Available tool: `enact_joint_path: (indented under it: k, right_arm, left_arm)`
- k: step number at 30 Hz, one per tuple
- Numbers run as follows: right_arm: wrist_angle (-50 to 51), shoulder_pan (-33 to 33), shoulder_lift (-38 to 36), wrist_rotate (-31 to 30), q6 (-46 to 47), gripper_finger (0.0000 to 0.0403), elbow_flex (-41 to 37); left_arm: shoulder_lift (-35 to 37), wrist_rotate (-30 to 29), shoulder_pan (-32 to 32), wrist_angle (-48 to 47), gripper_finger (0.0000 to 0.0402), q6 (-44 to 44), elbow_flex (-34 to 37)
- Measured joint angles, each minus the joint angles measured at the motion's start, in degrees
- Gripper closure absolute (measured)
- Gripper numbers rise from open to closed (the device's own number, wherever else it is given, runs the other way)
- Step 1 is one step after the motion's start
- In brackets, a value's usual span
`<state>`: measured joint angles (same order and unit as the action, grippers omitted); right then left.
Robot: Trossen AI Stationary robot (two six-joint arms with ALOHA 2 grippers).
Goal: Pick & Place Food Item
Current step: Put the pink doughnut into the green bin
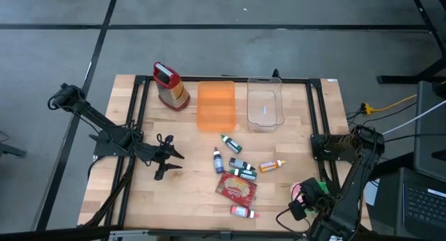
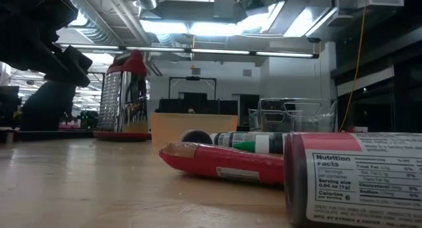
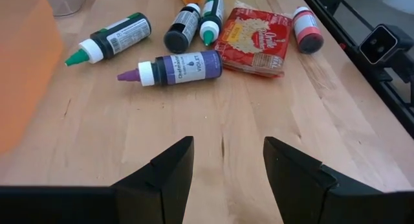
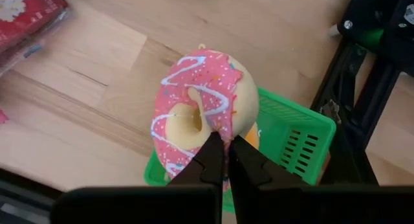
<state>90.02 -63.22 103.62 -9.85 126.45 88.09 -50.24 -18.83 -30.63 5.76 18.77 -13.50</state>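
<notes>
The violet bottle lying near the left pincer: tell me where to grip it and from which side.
Grip the violet bottle across the middle of its labelled body, coming down from above. It lies flat on its side, clear of the neighbouring bottles, with bare wood on both long sides for the fingers. The open left pincer already faces it.

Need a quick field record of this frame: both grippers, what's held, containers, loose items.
left gripper: open, empty, above bare wood near the bottles
right gripper: shut on pink-frosted donut, over green basket
containers: orange bin, clear bin, side by side at the far edge
other: grater upright beside the orange bin
loose items: violet bottle, green-capped bottle, red packet
</notes>
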Motion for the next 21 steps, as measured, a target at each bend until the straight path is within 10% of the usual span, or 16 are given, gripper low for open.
enact_joint_path:
  k: [21]
  right_arm:
    - [-1.19,-2.26,1.02,4.74,0.29,0.0395,-0.85]
  left_arm:
    - [0.0,0.55,0.0,-0.45,0.0219,0.58,-0.02]
